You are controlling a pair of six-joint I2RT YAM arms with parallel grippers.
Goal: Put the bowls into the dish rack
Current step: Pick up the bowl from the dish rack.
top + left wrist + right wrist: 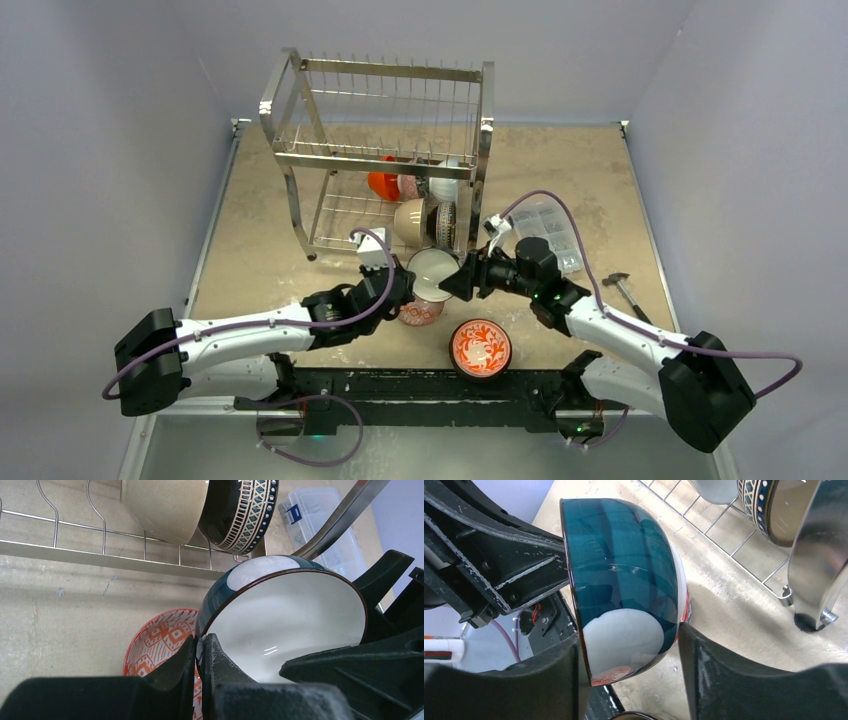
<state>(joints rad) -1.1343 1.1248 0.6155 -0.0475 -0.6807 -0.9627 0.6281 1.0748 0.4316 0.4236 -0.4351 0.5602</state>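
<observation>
The bowls (410,222) are mostly racked: five stand on edge on the lower tier of the rack (372,163), just beyond both grippers. The blue bowl (624,570) hangs between the two. The left gripper (200,647) is pinched on its rim and the right gripper (629,637) is closing across it, rim to base. It looks like a handover. Left to load: this one, the patterned bowl (160,640) right under the left gripper, and the floral bowl (481,347) on the table in front of the right gripper.
</observation>
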